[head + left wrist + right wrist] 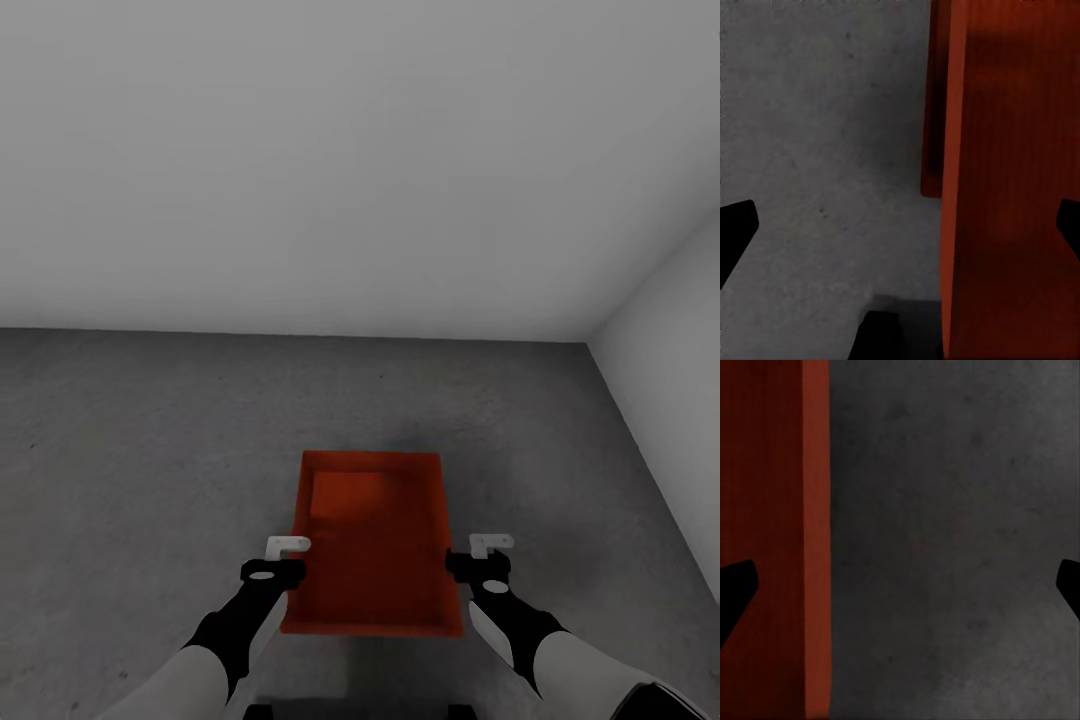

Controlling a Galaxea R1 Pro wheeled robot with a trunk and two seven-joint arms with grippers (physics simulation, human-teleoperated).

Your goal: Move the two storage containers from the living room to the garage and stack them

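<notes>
An orange-red storage container (370,560) lies on the dark grey concrete floor (150,450) of the garage, right in front of me. In the left wrist view a darker strip of a second container (933,105) sticks out from under the upper container (1012,187), so the two appear stacked. My left gripper (275,570) is open at the container's left wall, which runs between its fingers (735,232). My right gripper (480,565) is open at the right wall, its fingers (735,592) astride the rim (816,540).
A plain pale grey wall (300,150) rises behind the containers. A second wall (670,330) meets it in a corner at the right. Bare concrete spreads to the left and ahead of the trays.
</notes>
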